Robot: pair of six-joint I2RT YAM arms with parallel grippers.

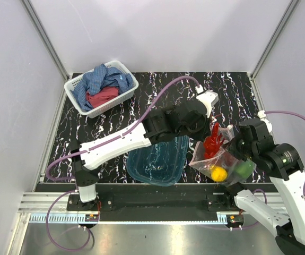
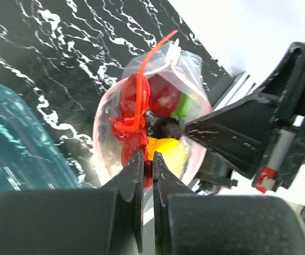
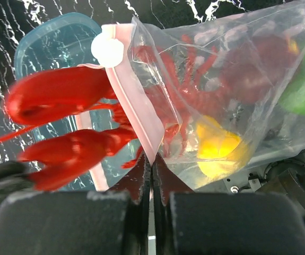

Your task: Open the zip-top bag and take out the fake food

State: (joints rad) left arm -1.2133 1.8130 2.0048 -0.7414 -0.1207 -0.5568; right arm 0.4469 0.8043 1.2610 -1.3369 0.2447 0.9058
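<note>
The zip-top bag (image 1: 224, 159) hangs in the air between my two grippers, at the right near the front. My right gripper (image 3: 151, 162) is shut on the bag's pinkish zip strip (image 3: 133, 111). The red lobster (image 3: 62, 95) sticks out of the bag's mouth claws first. Its body shows through the plastic. My left gripper (image 2: 147, 159) is shut on a red part of the lobster (image 2: 133, 106). Inside the bag (image 2: 194, 95) are a yellow fruit (image 3: 216, 146), a dark red fruit (image 2: 165, 98), a green pepper (image 3: 303, 90) and a small dark piece (image 2: 165, 127).
A teal translucent tub (image 1: 157, 159) lies on the black marbled table just left of the bag. It also shows in the right wrist view (image 3: 62, 42). A white basket (image 1: 125, 69) with blue and red cloths stands at the back left. The table's front rail is just below the bag.
</note>
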